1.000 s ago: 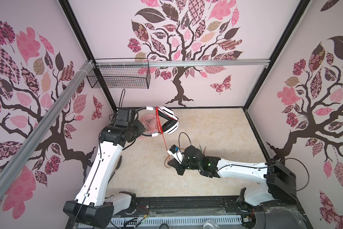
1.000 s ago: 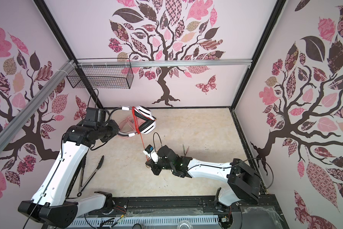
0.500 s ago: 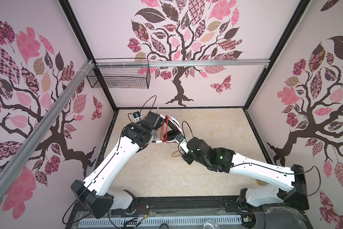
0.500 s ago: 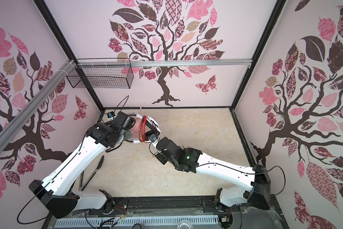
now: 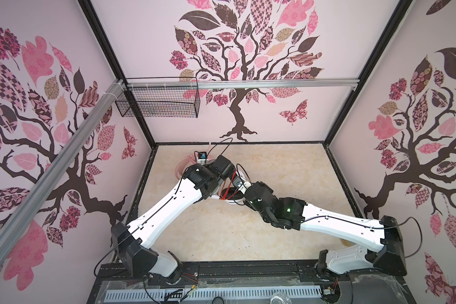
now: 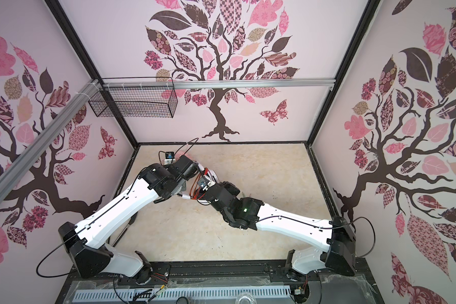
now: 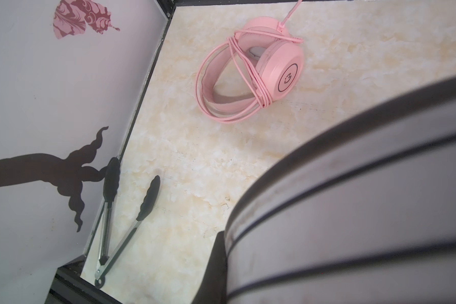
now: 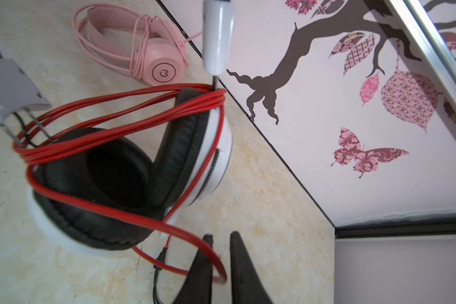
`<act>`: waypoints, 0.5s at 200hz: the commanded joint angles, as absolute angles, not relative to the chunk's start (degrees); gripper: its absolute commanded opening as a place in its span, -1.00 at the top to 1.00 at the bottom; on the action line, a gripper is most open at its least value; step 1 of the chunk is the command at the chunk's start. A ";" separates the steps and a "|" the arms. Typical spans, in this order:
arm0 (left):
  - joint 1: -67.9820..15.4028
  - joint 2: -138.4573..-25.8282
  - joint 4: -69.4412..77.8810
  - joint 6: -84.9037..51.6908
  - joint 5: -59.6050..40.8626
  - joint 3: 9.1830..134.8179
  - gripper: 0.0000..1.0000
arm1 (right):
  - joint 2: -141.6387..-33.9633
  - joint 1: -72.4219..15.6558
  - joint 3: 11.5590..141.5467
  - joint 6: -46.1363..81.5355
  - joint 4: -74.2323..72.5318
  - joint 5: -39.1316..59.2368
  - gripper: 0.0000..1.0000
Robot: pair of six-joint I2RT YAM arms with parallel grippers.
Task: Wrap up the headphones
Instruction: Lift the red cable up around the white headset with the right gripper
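Several turns in, and closing out the wrap of the white headset [image 8: 179,147], by the look of it. Nearest, holding the right gripper [image 8: 221,237] slightly parted around a slack loop of the red cable [image 8: 132,214], not pinching it, and letting the plug end [image 8: 160,259] trail on the table [image 8: 261,184]. Just beyond, steadying that headset, both cups off the table, with the left gripper: shut, seemingly on the headband [image 7: 353,210] filling its wrist view, fingers hidden. Next, probably needing to tuck the loose tail under the wound turns without slackening them. Farthest back, leaving the pink headset [image 7: 279,71] lying apart, already bound in its own cable.
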State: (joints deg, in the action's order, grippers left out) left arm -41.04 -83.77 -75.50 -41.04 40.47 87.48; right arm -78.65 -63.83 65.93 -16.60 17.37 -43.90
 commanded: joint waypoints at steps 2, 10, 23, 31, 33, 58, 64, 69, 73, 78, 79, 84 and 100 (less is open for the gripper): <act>-41.21 -82.19 -72.03 -35.16 39.83 85.92 1.00 | -79.77 -62.58 66.51 -17.64 13.19 -46.43 0.54; -41.24 -81.83 -71.22 -33.59 38.32 85.34 1.00 | -79.73 -61.88 66.53 -17.41 12.85 -45.55 0.52; -41.27 -81.03 -70.40 -32.39 36.50 84.31 1.00 | -79.50 -60.40 66.68 -16.31 12.48 -43.05 0.51; -41.22 -80.26 -69.79 -31.82 35.39 83.77 1.00 | -79.02 -59.20 66.45 -15.51 11.88 -40.65 0.50; -41.27 -80.14 -69.61 -31.66 35.06 83.59 1.00 | -78.86 -58.86 66.36 -15.30 11.69 -39.51 0.49; -41.31 -78.02 -67.40 -28.80 29.56 81.98 1.00 | -76.81 -54.07 64.12 -12.51 8.17 -28.52 0.48; -41.37 -77.51 -67.09 -28.44 28.61 81.71 1.00 | -76.48 -52.97 63.57 -11.81 7.32 -26.14 0.48; -41.31 -77.27 -66.87 -28.24 27.96 81.58 1.00 | -76.38 -52.22 63.38 -11.34 6.81 -24.75 0.48; -41.32 -76.95 -66.76 -28.21 27.53 81.62 1.00 | -76.38 -51.57 63.26 -10.71 6.57 -23.35 0.47; -41.32 -76.75 -66.86 -28.09 26.91 81.72 1.00 | -76.41 -50.77 63.15 -10.19 6.30 -21.82 0.48; -41.31 -76.69 -66.83 -28.11 26.73 81.73 1.00 | -76.44 -50.77 63.12 -10.06 6.27 -21.54 0.48; -41.31 -76.28 -66.78 -27.92 26.08 81.71 1.00 | -76.69 -50.11 63.17 -9.56 5.98 -20.29 0.49; -41.38 -75.10 -66.39 -27.49 23.78 81.94 1.00 | -77.52 -48.15 62.63 -8.13 4.78 -17.00 0.53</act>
